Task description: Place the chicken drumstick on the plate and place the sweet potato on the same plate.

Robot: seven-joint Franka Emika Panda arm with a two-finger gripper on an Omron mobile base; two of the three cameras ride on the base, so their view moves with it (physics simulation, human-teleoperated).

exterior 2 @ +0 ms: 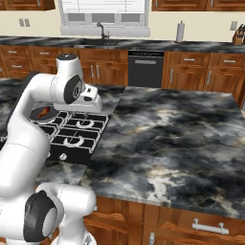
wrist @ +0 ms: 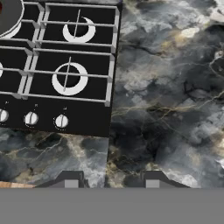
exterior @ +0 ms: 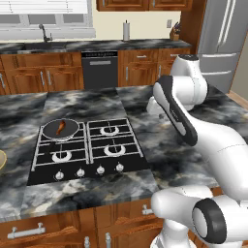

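Left base view: a dark round pan (exterior: 60, 128) sits on the rear left burner of the black cooktop (exterior: 87, 147), which is set into the dark marbled bench (exterior: 160, 145). A small brown-orange piece, likely the chicken drumstick (exterior: 60, 128), lies inside the pan. A tan bowl (exterior: 2, 160) shows at the left edge, on the bench beside the cooktop. The white arm bends over the bench to the right of the cooktop.

Right base view: the pan (exterior 2: 43, 113) with the orange piece (exterior 2: 44, 112) is partly hidden behind the arm.

Hand view: the end effector (wrist: 112, 183) hangs above bare bench just right of the cooktop's front corner. Its 2 fingertips (wrist: 72, 180) stand apart with nothing between them. 3 knobs (wrist: 31, 118) line the cooktop's front edge; 2 right-hand burners (wrist: 69, 78) lie above them.
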